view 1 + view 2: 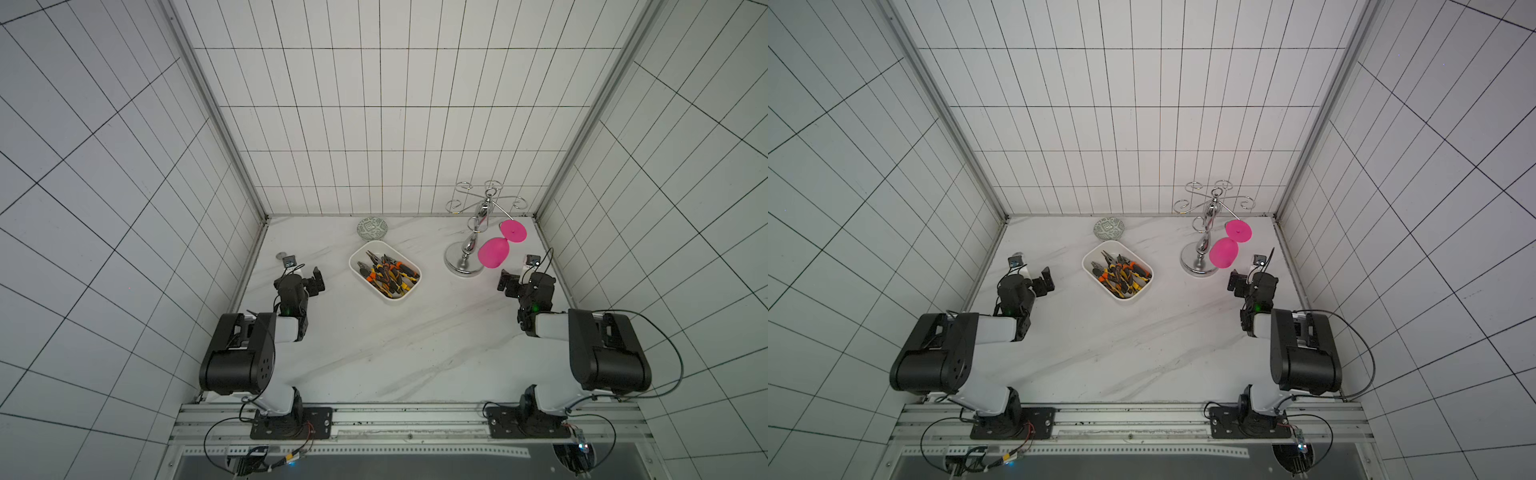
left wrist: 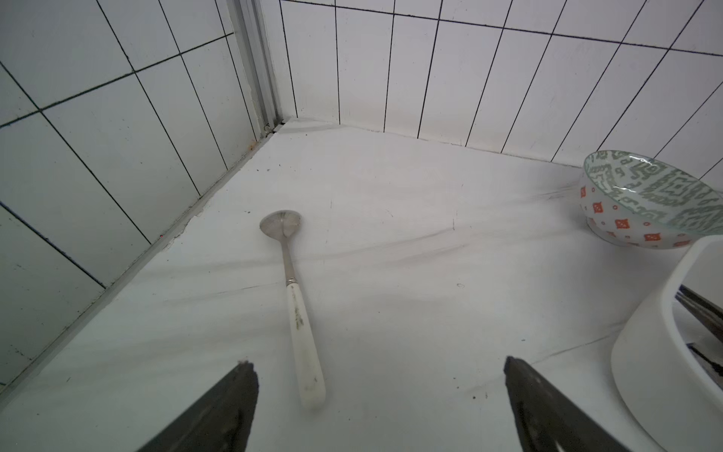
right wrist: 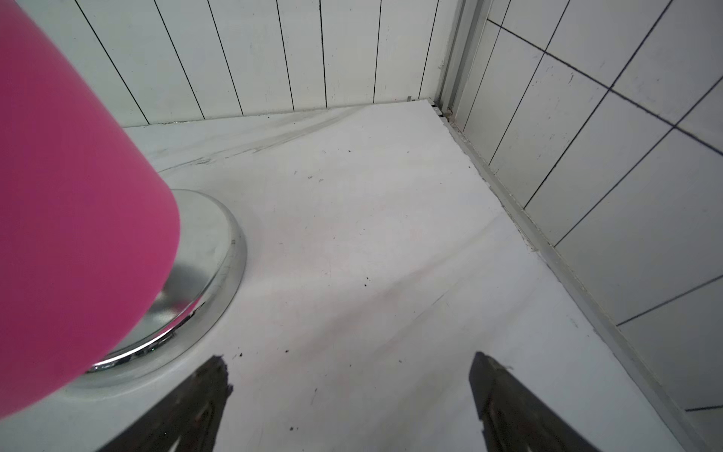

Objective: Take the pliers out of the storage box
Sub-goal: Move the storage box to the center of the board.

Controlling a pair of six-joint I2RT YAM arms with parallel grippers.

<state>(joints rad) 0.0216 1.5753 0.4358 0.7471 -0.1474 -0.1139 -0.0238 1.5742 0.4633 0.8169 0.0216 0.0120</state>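
My left pincer (image 2: pixel 377 362) stands with its jaws wide apart and holds nothing, low over the white marble-patterned tabletop (image 1: pixel 395 353). A silver spoon with a white handle (image 2: pixel 301 313) lies flat on the tabletop just ahead of it.

My right pincer (image 3: pixel 349 356) is likewise spread apart and empty. It sits beside the round base of the chrome glass stand (image 3: pixel 219 254), from which a pink wine glass (image 1: pixel 493 252) hangs inverted.

The yellow-and-black and orange-and-black pliers (image 1: pixel 386 274) lie heaped inside the white shallow rectangular plastic storage box (image 1: pixel 368 286). The box rests on the tabletop between my two arms, well apart from both pincers. A small round green-patterned bowl (image 1: pixel 372 228) stands just behind the storage box; I cannot tell whether they touch.
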